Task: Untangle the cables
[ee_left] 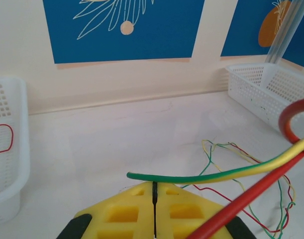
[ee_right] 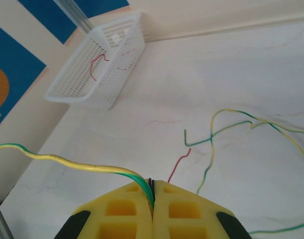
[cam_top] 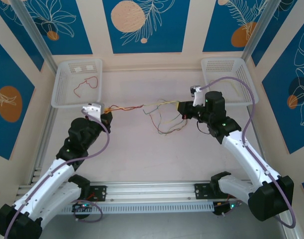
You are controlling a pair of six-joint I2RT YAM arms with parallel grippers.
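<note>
Your left pincer (ee_left: 154,193) and right pincer (ee_right: 152,191), both fully closed, pinch the thin yellow-green wire (ee_right: 92,168) | axis: taut, left-right between them | loose red-green-yellow cable tangle (ee_right: 211,140) on white desk (cam_top: 142,159), nearer your right pincer

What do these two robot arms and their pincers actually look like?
The left arm and right arm have white links with black joints; a thick purple cable runs along each. The left gripper and right gripper have yellow fingers with square recesses.

Pale table (cam_top: 137,159): cables (cam_top: 164,127) (tangled), two baskets (cam_top: 77,105)
</note>
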